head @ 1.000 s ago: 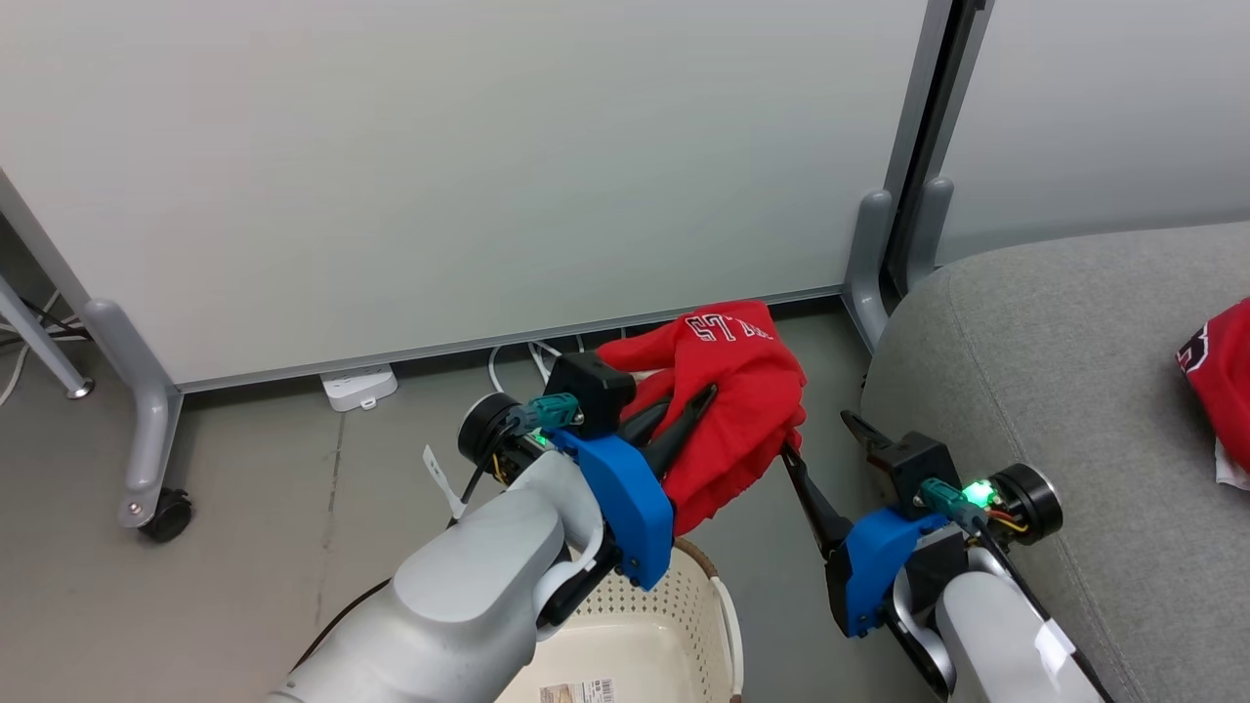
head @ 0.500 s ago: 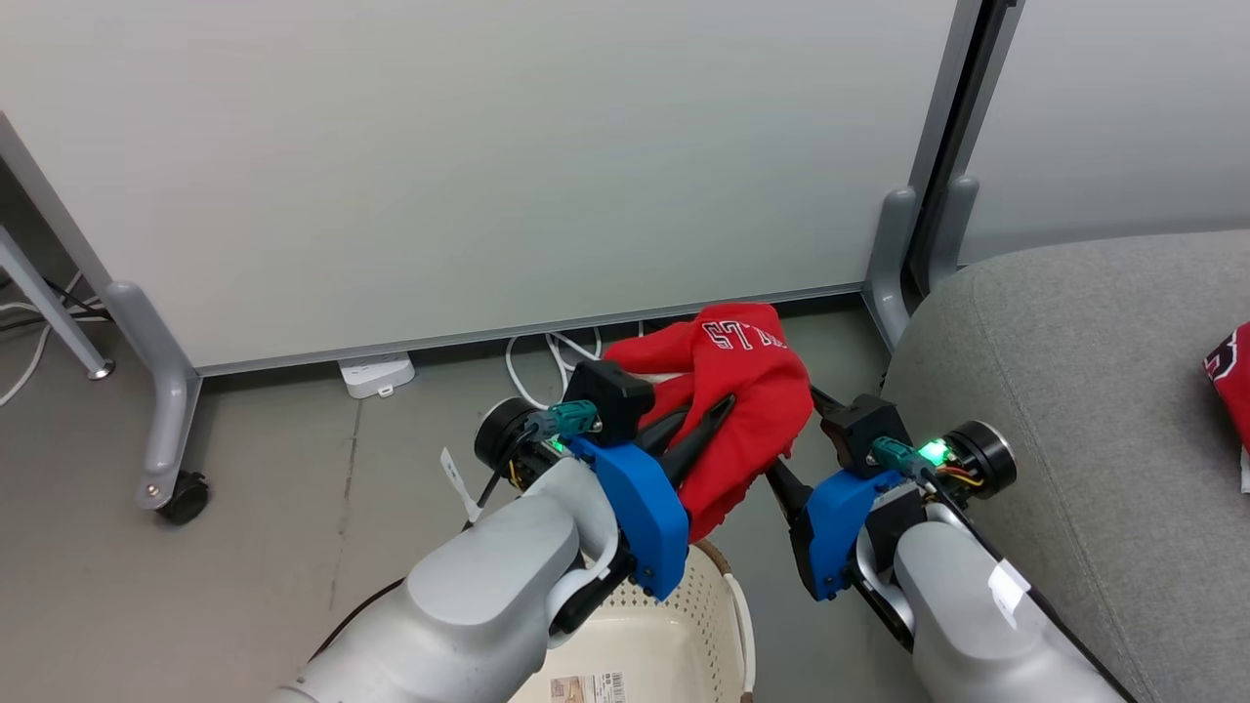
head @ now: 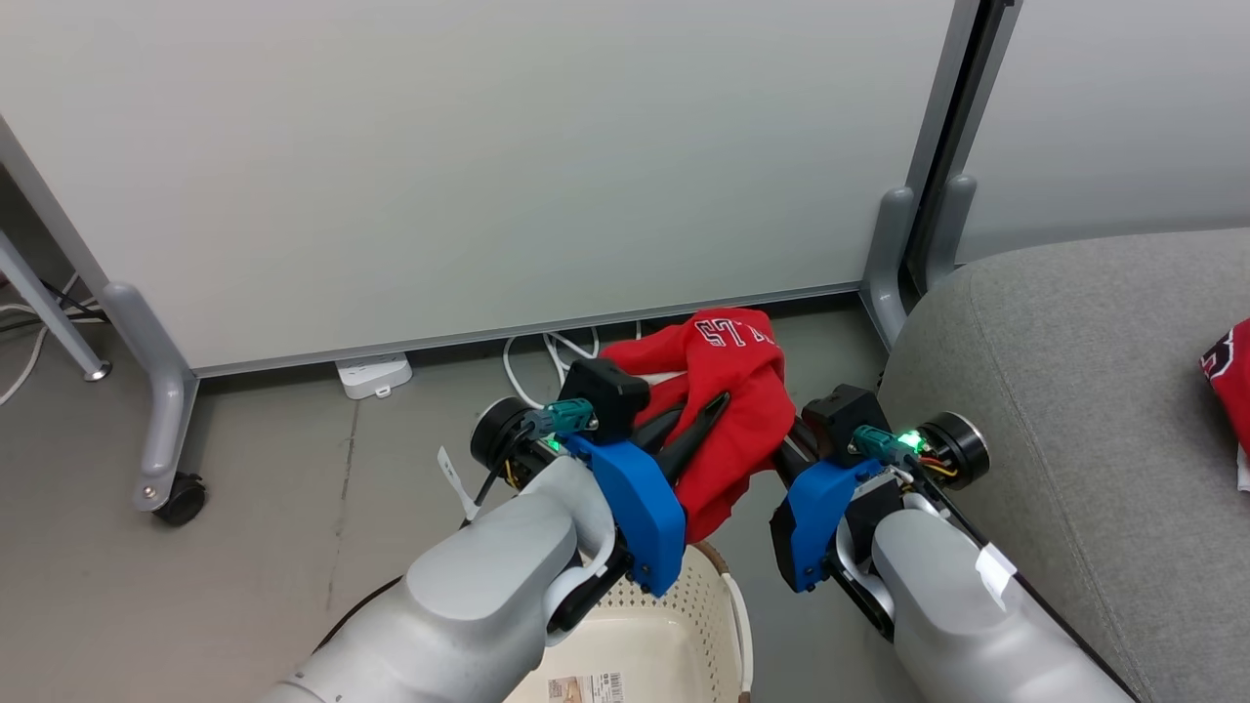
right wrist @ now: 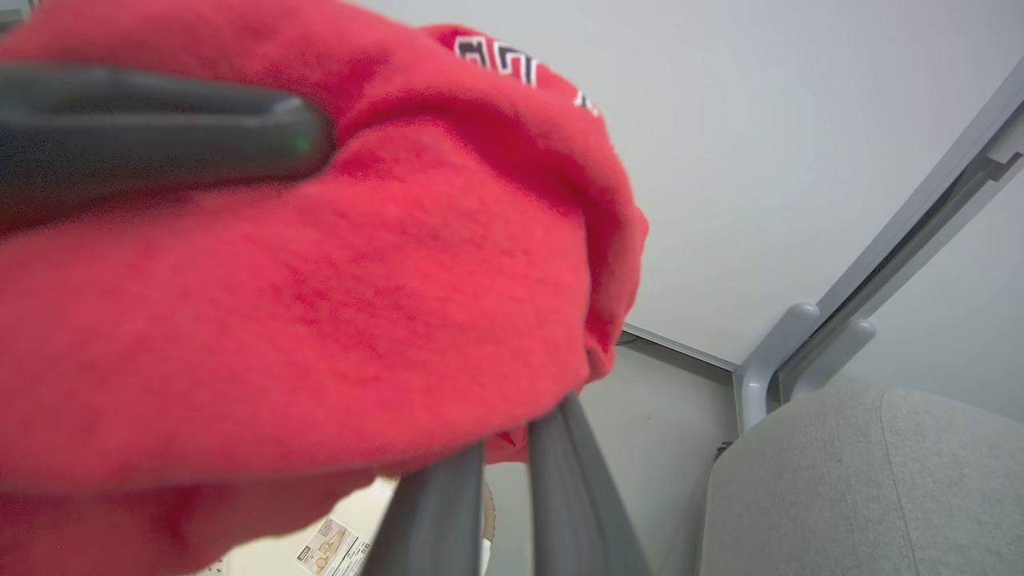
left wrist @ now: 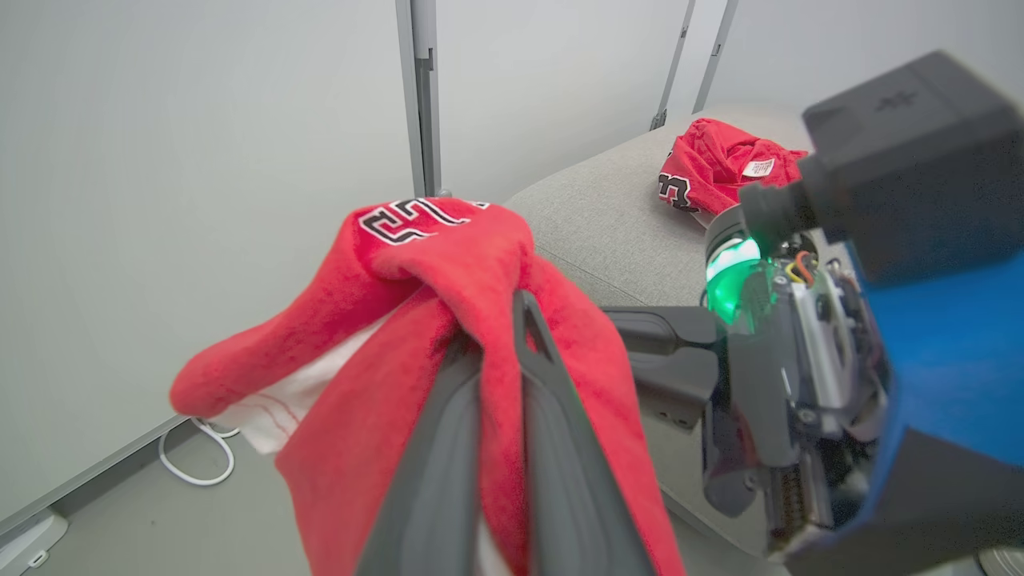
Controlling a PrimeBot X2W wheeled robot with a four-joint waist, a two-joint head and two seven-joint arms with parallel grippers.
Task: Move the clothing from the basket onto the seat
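Head view: left pincer (head: 703, 408) clamps the limp red jersey (head: 752, 430) above the basket (head: 684, 625), beside the seat (head: 1074, 391). Left wrist view: soft folds drape, likely light; bunched cloth should grip best. Right wrist view: right pincer (right wrist: 516, 436), nearly closed, nips the hem.

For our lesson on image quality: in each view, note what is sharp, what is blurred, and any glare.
Head view: sharp, even light. Right wrist view: the jersey over the right gripper is soft and grainy. Left wrist view: jersey crisp, right gripper's body blurred, its green light flaring.
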